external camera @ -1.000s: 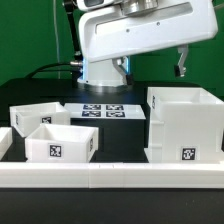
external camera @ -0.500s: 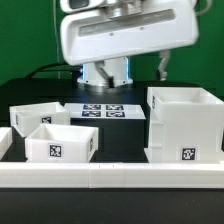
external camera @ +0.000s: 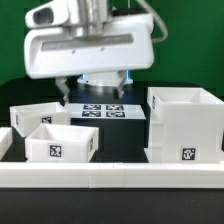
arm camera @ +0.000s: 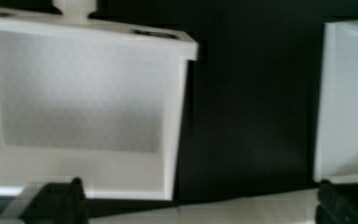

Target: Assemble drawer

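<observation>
The drawer set is white plastic with square tags. The tall boxy case [external camera: 185, 125] stands at the exterior view's right. Two smaller trays stand at the left, one behind [external camera: 33, 117] and one in front [external camera: 60, 143]. My gripper [external camera: 96, 87] hangs above the trays and the middle of the table, jaws wide apart and empty. In the wrist view, one tray [arm camera: 87, 110] lies open below me with its knob [arm camera: 73, 10] at one end. My gripper [arm camera: 204, 205] shows two dark fingertips [arm camera: 60, 200] far apart with nothing between them.
The marker board [external camera: 100, 110] lies flat behind the trays, under the arm. A long low white rail [external camera: 110, 178] runs across the front. In the wrist view, another white part [arm camera: 350, 100] lies beside the tray across a dark gap.
The gripper has swung from above the case toward the exterior view's left and dropped lower, now over the trays. The parts have not moved.
</observation>
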Tool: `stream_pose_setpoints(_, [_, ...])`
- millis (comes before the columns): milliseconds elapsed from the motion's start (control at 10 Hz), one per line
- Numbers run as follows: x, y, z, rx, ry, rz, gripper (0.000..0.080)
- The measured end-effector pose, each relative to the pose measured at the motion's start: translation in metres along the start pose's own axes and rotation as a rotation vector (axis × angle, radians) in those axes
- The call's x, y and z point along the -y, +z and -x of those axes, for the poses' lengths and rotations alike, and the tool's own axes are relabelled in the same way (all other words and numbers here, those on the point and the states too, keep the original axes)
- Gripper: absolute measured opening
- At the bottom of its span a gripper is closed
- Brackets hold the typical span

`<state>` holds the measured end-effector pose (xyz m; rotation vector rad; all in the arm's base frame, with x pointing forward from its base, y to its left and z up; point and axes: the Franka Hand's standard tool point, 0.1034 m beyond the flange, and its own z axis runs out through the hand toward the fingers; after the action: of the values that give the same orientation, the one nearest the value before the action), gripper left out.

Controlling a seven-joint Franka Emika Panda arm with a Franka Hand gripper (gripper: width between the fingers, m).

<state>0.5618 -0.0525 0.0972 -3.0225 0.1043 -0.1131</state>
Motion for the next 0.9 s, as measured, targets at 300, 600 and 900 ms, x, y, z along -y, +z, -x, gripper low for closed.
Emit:
stream_pose_setpoints(300, [0.0,0.001,0.001,0.003,-0.002,0.0,0.0649])
stream_pose_setpoints(600, [-0.016,0.026,0.007,0.003,0.029,0.018,0.0649])
stream_pose_setpoints(900, [-0.024,0.056,0.015,0.007,0.075,0.038,0.0649])
